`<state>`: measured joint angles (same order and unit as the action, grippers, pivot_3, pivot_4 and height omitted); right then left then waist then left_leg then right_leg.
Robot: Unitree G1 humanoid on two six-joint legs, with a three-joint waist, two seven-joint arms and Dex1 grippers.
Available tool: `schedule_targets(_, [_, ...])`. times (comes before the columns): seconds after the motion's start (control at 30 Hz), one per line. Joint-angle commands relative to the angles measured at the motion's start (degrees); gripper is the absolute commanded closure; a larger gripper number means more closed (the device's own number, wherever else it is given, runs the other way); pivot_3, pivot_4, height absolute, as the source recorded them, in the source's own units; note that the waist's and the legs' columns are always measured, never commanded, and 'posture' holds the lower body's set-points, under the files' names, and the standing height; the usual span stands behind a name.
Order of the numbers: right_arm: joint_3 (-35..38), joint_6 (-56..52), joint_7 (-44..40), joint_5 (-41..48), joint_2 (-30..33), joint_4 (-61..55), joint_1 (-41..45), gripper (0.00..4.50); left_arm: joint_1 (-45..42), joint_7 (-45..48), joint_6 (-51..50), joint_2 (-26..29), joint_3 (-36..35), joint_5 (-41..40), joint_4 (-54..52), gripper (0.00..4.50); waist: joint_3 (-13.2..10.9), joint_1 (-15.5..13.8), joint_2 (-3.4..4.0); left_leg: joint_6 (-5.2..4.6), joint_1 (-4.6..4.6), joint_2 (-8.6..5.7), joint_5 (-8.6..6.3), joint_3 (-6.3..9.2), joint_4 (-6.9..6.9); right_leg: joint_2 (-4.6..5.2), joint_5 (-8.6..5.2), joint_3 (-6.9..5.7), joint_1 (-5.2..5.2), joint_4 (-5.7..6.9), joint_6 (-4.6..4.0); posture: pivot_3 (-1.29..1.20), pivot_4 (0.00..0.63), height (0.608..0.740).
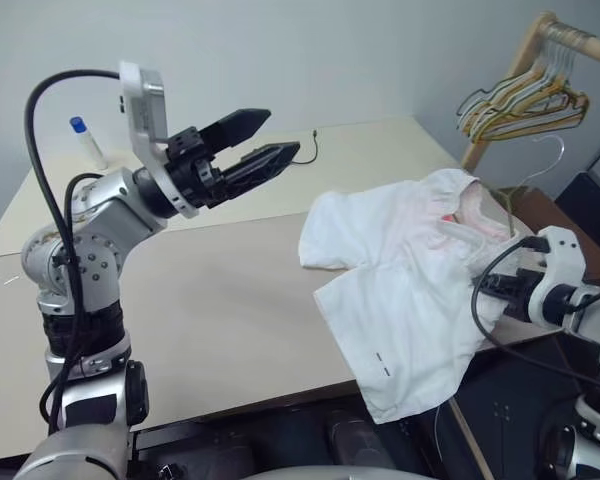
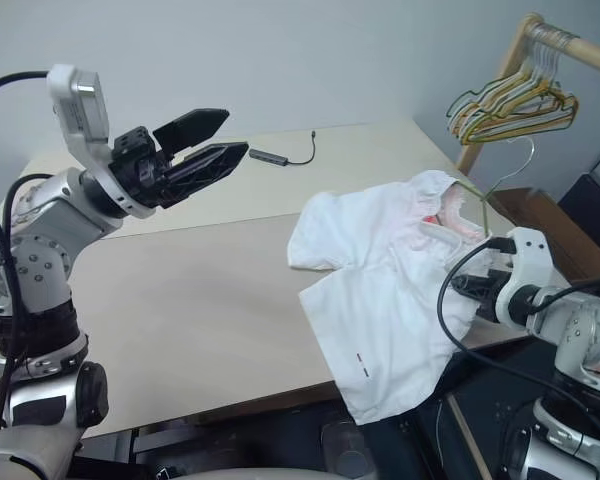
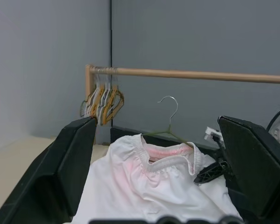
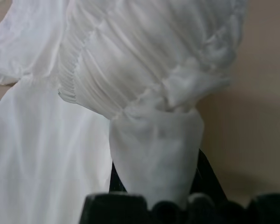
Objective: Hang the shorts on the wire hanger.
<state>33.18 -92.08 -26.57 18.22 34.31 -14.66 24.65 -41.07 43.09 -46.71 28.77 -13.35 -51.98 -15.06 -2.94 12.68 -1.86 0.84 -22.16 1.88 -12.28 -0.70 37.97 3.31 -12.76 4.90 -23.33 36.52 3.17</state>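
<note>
The white shorts (image 1: 400, 290) lie spread at the table's right side, one leg drooping over the front edge, gathered waistband turned toward the right. The wire hanger (image 3: 170, 105) sits inside them, its hook rising out of the waistband. My right gripper (image 2: 467, 288) is at the table's right edge, shut on the shorts' waistband corner; in the right wrist view, white cloth (image 4: 154, 144) drapes over its fingers. My left gripper (image 1: 283, 132) is raised above the table's left half, open and holding nothing, pointing toward the shorts and well apart from them.
A wooden rail (image 3: 200, 73) at the far right carries a bunch of coloured hangers (image 1: 520, 105). A blue-capped tube (image 1: 88, 142) stands at the back left of the table (image 1: 210, 320). A small adapter with a cable (image 2: 270, 156) lies at the back.
</note>
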Motion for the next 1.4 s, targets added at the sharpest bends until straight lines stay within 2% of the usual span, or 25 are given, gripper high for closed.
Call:
schedule_targets(0.03, [4.40,-0.42,7.30,-1.99,0.50,2.75,5.68,4.50,-1.89,0.56,0.57,0.50,0.60,-0.85,-0.17,0.02,0.05,0.94,0.09,0.00,0.06,0.00,0.00,0.00,0.00,0.00,0.00,0.00,0.09,-0.07,0.01,-0.22,0.000,0.740])
schedule_targets(0.23, [10.15,-0.42,19.99,-8.90,0.45,11.13,18.78,4.50,-2.37,0.43,1.30,0.74,0.19,-1.20,0.08,0.02,0.13,2.86,0.24,-0.03,0.07,0.01,-0.02,0.04,-0.15,-0.01,0.06,-0.01,0.21,-0.40,0.08,-0.22,0.000,0.740])
schedule_targets(0.43, [12.93,0.54,27.12,-14.68,1.90,17.06,28.79,4.50,-1.59,0.47,2.00,0.87,0.23,-1.01,-0.86,0.02,0.13,3.24,0.27,-0.05,0.06,-0.01,-0.03,0.05,-0.18,0.00,0.07,0.01,0.20,-0.46,0.10,-0.21,0.000,0.740])
schedule_targets(0.57, [15.87,5.31,30.86,-16.77,3.02,24.58,33.41,4.50,-1.13,0.53,2.28,0.89,0.41,-0.83,-1.25,0.02,0.13,3.49,0.27,-0.05,0.05,-0.02,-0.03,0.04,-0.19,0.02,0.07,0.01,0.21,-0.49,0.10,-0.20,0.000,0.740])
schedule_targets(0.83, [21.37,14.44,37.92,-17.27,5.75,38.15,36.41,4.50,-0.62,0.97,2.76,1.49,0.68,-0.48,-1.56,0.02,0.12,3.86,0.29,-0.05,0.05,-0.03,-0.03,0.02,-0.22,0.03,0.07,0.04,0.22,-0.55,0.10,-0.20,0.000,0.740])
schedule_targets(1.03, [20.71,14.58,38.71,-15.86,4.88,39.14,33.99,4.50,0.08,1.52,2.91,2.25,0.81,-0.59,-2.13,0.02,0.11,3.88,0.29,-0.05,0.07,-0.03,-0.03,0.01,-0.22,0.02,0.06,0.06,0.24,-0.58,0.09,-0.20,0.000,0.740])
schedule_targets(1.13, [18.68,13.79,37.62,-15.04,3.35,35.91,32.66,3.60,0.34,1.75,2.89,2.53,0.83,-0.62,-2.27,0.00,0.11,3.92,0.29,-0.05,0.04,-0.03,-0.03,0.03,-0.22,0.01,0.07,0.06,0.24,-0.62,0.10,-0.20,0.000,0.740])
schedule_targets(1.4, [14.03,16.36,37.91,-15.57,0.29,27.28,28.89,0.78,0.31,2.22,2.90,3.19,1.03,-0.64,-2.30,0.00,0.10,3.88,0.33,-0.06,0.06,-0.02,-0.03,0.02,-0.24,0.00,0.09,0.11,0.23,-0.63,0.15,-0.19,0.000,0.740])
